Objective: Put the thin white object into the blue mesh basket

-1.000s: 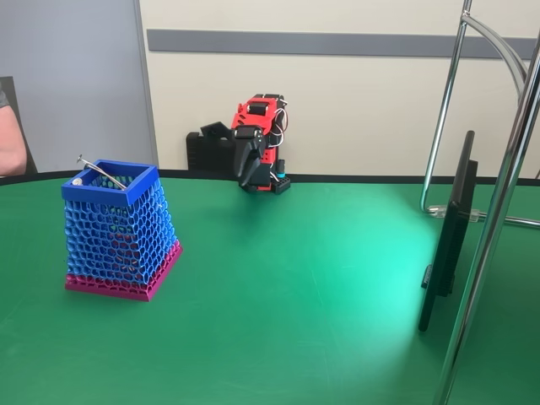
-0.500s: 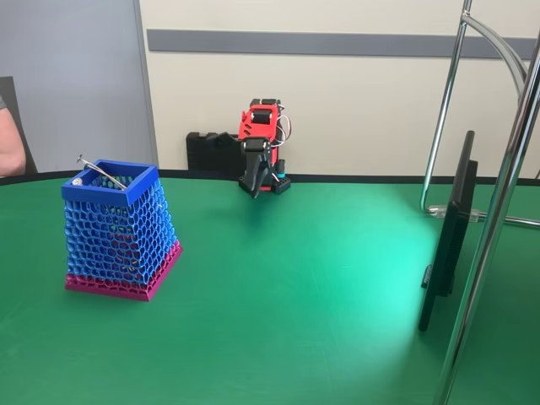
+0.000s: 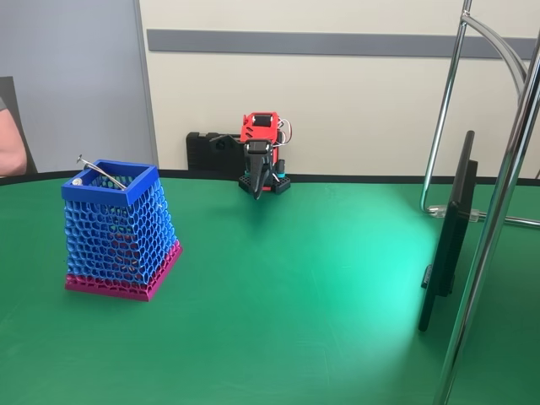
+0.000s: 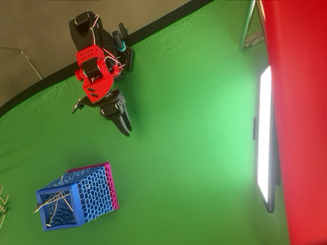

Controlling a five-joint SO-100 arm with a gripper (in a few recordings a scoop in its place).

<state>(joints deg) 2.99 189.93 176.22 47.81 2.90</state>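
Observation:
The blue mesh basket (image 3: 118, 228) stands on the green table at the left, upright, with its magenta band at the bottom; the overhead view has the basket (image 4: 94, 193) at the lower left. The thin white object (image 3: 103, 174) leans inside it, its knobbed end poking above the rim's far left corner. From above, thin pale sticks (image 4: 53, 201) cross inside the basket's mouth. My gripper (image 3: 256, 195) hangs at the back of the table on the folded red arm, slanting down, part open and holding nothing, far from the basket. From above, the gripper (image 4: 125, 131) is up and right of it.
A dark flat monitor (image 3: 449, 232) stands edge-on at the right, beside chrome stand poles (image 3: 498, 211). A person's arm (image 3: 8, 139) shows at the left edge. A few thin pale sticks (image 4: 3, 205) lie at the overhead view's left edge.
The arm has turned at its base and the gripper has swung to slant down at the back of the table. Basket and stick have not moved.

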